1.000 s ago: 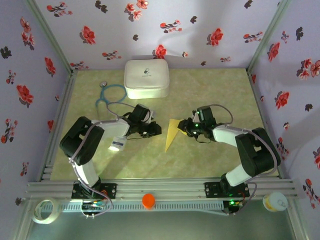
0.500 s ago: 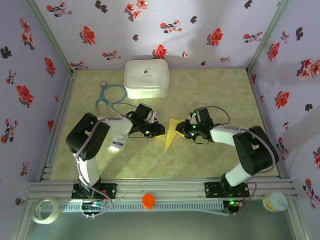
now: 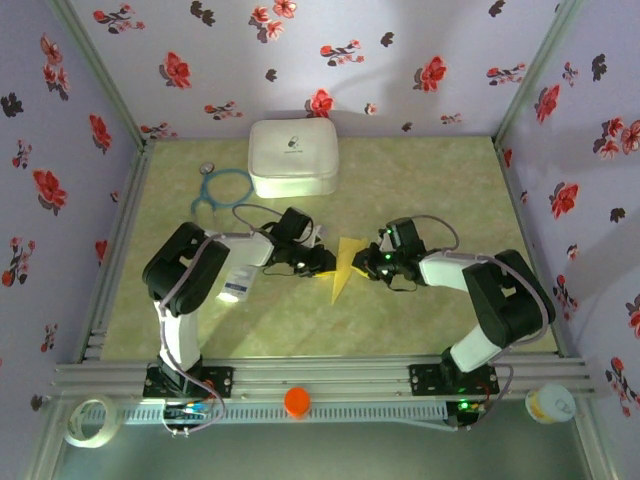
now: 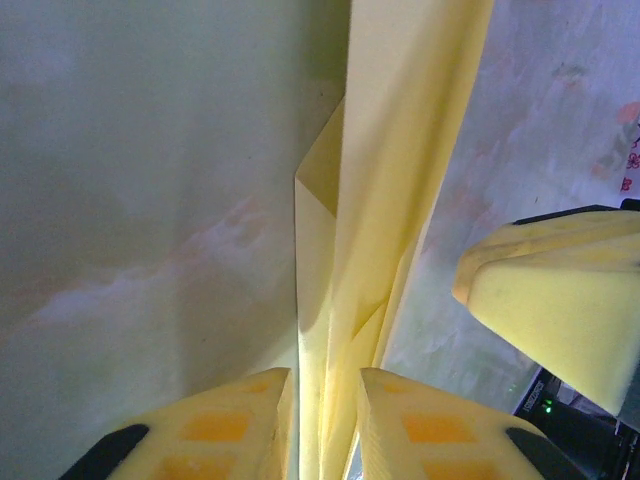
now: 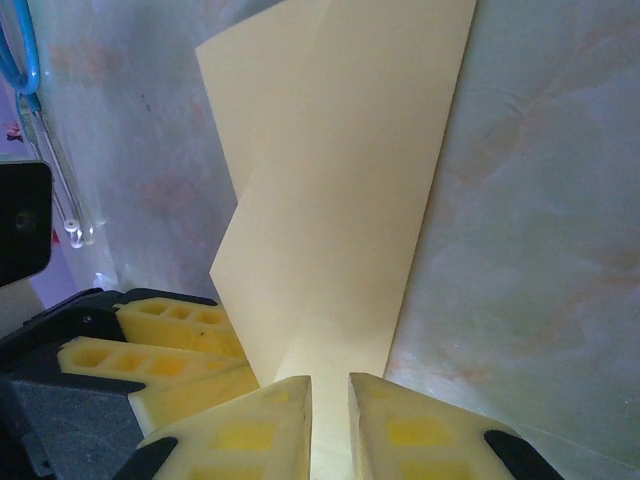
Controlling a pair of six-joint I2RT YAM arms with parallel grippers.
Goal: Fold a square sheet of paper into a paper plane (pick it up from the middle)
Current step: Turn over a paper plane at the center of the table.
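paper plane (image 5: 340, 200): matt creased paper | fingers (image 4: 230, 430): matt plastic | table (image 5: 540, 200): smooth

L arm (image 3: 185, 275) & R arm (image 3: 505, 300) blk w/ white links, grey cables; fingers (image 4: 215, 430) pale yellow w/ square pockets.

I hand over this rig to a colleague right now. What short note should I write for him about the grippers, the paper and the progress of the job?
Left gripper: part open at the yellow paper, not yet pinching its folded layers from the left.
Right gripper: part open at the same paper from the opposite side.
Paper: in the middle of the table, between the two grippers, nearer than the white case.
Done: the sheet is folded into a narrow pointed shape of several layers.
Left: probably press the centre crease, shape the wings, then release. Whether the paper is lifted off the table cannot be told.
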